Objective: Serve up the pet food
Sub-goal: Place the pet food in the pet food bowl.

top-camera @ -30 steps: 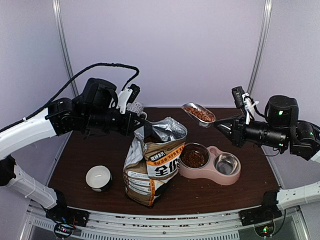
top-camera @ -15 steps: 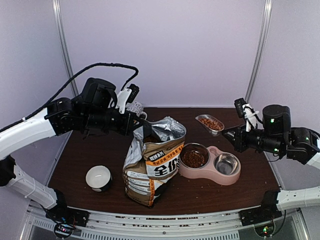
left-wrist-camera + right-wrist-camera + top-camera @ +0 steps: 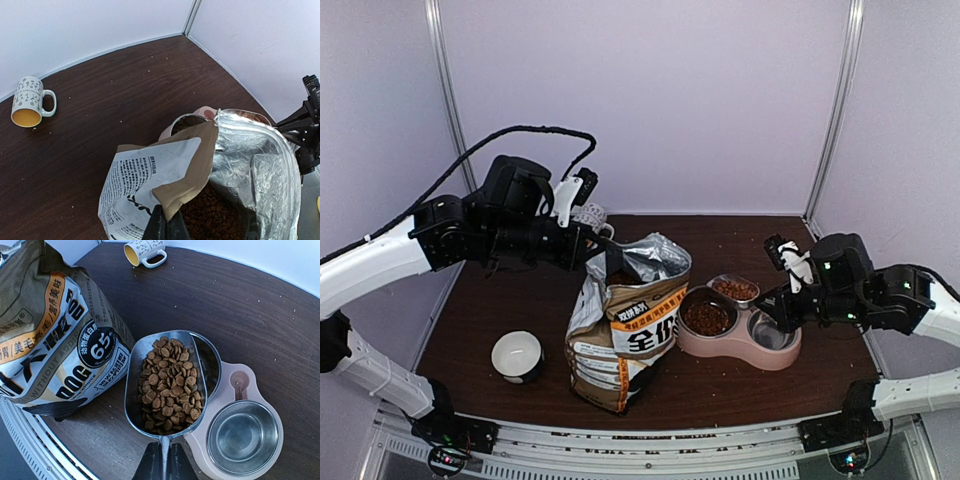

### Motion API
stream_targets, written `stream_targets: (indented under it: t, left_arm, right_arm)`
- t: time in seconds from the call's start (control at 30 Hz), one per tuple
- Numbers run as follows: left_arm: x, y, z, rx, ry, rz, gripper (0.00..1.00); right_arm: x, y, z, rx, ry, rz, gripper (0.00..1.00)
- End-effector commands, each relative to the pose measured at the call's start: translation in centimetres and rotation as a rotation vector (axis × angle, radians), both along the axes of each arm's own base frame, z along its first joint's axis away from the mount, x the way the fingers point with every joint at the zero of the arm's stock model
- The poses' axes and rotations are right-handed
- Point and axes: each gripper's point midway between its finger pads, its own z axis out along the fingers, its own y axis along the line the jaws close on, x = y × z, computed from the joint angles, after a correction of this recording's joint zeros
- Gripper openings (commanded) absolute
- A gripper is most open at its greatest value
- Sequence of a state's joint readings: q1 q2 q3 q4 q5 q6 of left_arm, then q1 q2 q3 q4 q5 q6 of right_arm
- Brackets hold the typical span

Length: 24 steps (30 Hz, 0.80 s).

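Top external: left gripper is seen pinched on the top edge of the tan, orange and black printed bag, which is held upright. Right gripper is clamped on the handle of the steel scoop.

Left wrist: jaws are closed on the bag's flap. Brown kibble pet food is seen inside.

Right wrist: jaws are tight on the scoop handle. The scoop is loaded with pet food and held over the bag-side cup of the pink double bowl.
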<state>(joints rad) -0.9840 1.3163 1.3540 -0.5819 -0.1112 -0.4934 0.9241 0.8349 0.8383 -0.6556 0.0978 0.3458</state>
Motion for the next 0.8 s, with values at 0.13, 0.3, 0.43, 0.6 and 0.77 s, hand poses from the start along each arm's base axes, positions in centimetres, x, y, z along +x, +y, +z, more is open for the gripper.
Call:
stream_targets:
  t: [0.13,0.3,0.43,0.6,0.77]
  left_arm:
    - [0.9,0.5,8.9,-0.247,-0.175,0.037,0.00]
    - [0.8,0.5,9.1,-0.246,-0.179,0.031,0.00]
    - [0.7,0.7,9.2,-0.246,-0.182,0.033,0.00]
    - [0.6,1.0,9.2,-0.249,-0.185,0.034,0.00]
    - [0.4,0.9,9.3,-0.251,-0.188,0.023,0.00]
  right_arm:
    - [-1.5,0.1,-2.9,-0.107,0.108,0.067,0.00]
    - [-1.5,-0.1,-3.7,-0.195,0.174,0.065,0.00]
    - [-1.6,-0.3,-4.2,-0.263,0.234,0.055,0.00]
    - [-1.1,0.2,-3.1,-0.287,0.238,0.055,0.00]
    - [-0.9,0.6,-2.8,-0.335,0.274,0.070,0.00]
